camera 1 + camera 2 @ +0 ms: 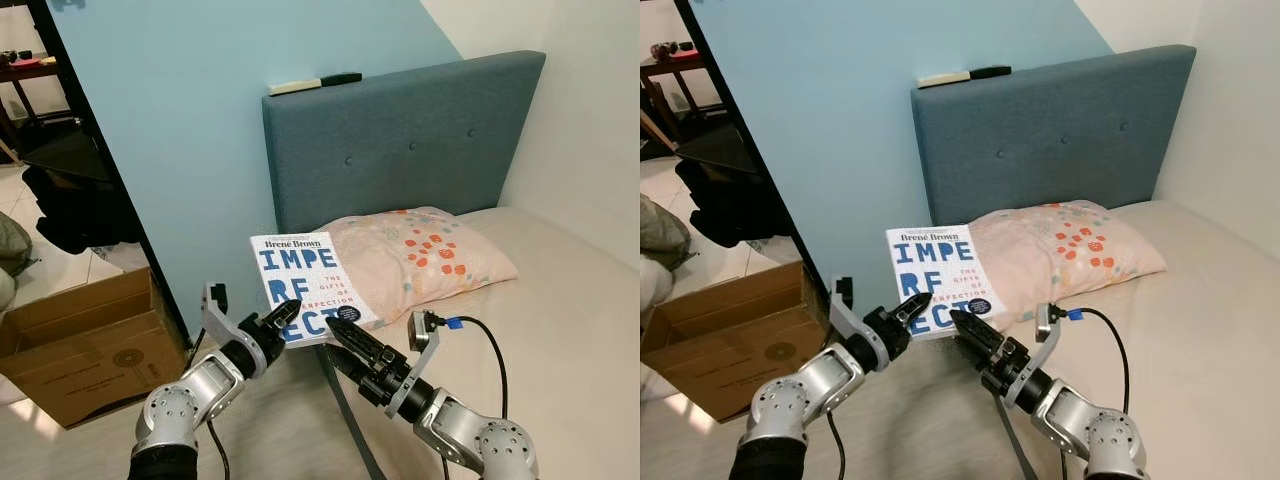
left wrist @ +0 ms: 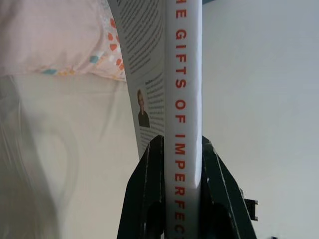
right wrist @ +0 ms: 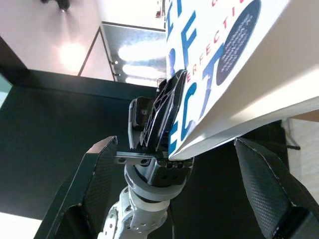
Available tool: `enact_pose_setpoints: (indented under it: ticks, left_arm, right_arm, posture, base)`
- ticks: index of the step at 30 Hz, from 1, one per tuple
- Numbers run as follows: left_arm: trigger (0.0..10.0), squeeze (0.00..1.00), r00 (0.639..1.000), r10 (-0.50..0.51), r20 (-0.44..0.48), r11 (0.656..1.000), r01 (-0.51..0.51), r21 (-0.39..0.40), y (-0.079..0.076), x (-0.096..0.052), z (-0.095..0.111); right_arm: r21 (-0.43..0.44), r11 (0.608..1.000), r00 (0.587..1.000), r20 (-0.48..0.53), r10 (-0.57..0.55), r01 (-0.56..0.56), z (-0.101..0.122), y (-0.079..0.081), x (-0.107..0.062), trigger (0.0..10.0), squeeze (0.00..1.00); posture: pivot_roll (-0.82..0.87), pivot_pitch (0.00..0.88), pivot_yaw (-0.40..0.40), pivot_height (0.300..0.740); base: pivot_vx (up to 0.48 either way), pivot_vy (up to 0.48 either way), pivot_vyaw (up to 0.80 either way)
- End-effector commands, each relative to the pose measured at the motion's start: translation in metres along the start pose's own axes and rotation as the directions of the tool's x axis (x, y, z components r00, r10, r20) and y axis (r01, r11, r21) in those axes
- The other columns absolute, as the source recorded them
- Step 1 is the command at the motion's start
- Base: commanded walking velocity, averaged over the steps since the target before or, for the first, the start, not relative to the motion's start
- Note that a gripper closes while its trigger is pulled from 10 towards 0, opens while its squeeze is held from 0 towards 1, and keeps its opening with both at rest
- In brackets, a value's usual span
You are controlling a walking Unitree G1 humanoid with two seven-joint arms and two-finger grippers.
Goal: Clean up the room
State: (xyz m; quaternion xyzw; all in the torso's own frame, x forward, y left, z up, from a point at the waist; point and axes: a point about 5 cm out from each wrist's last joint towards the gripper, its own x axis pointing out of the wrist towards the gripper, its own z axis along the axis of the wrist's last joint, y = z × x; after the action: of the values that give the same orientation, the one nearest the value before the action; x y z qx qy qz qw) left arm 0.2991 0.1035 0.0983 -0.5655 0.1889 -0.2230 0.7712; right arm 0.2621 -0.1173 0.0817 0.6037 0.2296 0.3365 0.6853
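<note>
Bed [image 1: 560,330], left pincer [image 1: 283,315] clamping book [image 1: 305,275]

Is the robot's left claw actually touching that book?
Touching. The left wrist view shows the left end effector with both fingers pressed against the book.

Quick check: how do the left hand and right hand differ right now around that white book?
The left hand is clamped on the white book with blue lettering at its spine edge; the right hand is open, fingers spread, not gripping. Both are black-fingered and raised at the book's lower edge over the bed.
</note>
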Motion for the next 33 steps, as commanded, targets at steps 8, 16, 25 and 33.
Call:
enact_pose_setpoints:
  ticks: [8, 16, 25, 33]
  left_arm:
    - [10.0, 0.00, 0.997, -0.023, -0.068, 0.999, 0.019, -0.048, 0.0017, -0.0029, -0.0219]
    - [10.0, 0.00, 0.998, -0.005, -0.061, 1.000, 0.004, -0.025, 0.0028, -0.0029, -0.0196]
    - [10.0, 0.00, 0.999, 0.040, -0.011, 0.999, -0.040, 0.005, 0.0060, -0.0016, -0.0142]
    - [10.0, 0.00, 0.999, 0.051, -0.004, 0.999, -0.051, 0.012, 0.0072, -0.0019, -0.0129]
  right_arm:
    - [0.050, 0.999, 0.999, 0.037, 0.005, -0.007, 0.0055, 0.0016, 0.0036, 10.0, 0.00]
    - [0.064, 0.998, 0.999, 0.042, 0.006, -0.009, 0.0066, 0.0021, 0.0041, 0.0, 0.00]
    - [0.055, 0.998, 0.999, 0.049, -0.008, 0.005, 0.0086, 0.0016, 0.0036, 0.0, 0.00]
    - [0.052, 0.999, 0.997, 0.071, -0.018, 0.014, 0.0108, 0.0009, 0.0045, 0.0, 0.00]
  posture:
    - [0.06, 0.013, 0.076, 0.740]
    - [0.06, 0.011, 0.077, 0.740]
    - [0.06, 0.010, 0.077, 0.740]
    - [0.06, 0.012, 0.077, 0.740]
  base:
    - [0.000, 0.000, 0.00]
    - [0.000, 0.000, 0.00]
    - [0.000, 0.000, 0.00]
    - [0.000, 0.000, 0.00]
